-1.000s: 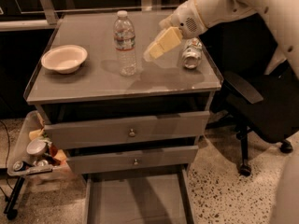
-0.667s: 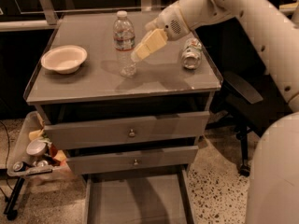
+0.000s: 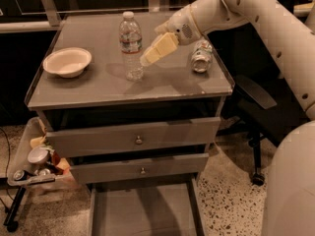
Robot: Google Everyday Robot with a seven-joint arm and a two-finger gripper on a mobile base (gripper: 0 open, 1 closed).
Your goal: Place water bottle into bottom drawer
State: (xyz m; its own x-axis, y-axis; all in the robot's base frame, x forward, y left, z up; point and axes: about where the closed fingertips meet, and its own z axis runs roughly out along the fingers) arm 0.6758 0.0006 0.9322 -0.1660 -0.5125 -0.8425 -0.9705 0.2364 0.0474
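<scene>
The water bottle (image 3: 131,44), clear plastic with a white cap and a pale label band, stands upright near the middle of the grey cabinet top (image 3: 98,90). My gripper (image 3: 146,58), with cream-coloured fingers, reaches in from the upper right, and its tips are right next to the bottle's right side at mid height. The bottom drawer (image 3: 142,211) is pulled out at floor level below the cabinet, a wide shallow grey tray with low side walls.
A white bowl (image 3: 67,62) sits on the left of the top. A silver-and-white can (image 3: 201,56) lies on the right, behind my arm. Two knobbed drawers (image 3: 138,139) are shut. A cluttered cart (image 3: 34,160) stands left; an office chair (image 3: 256,102) stands right.
My gripper has moved left across the cabinet top, away from the can and up to the water bottle's right side. The bottle has not moved.
</scene>
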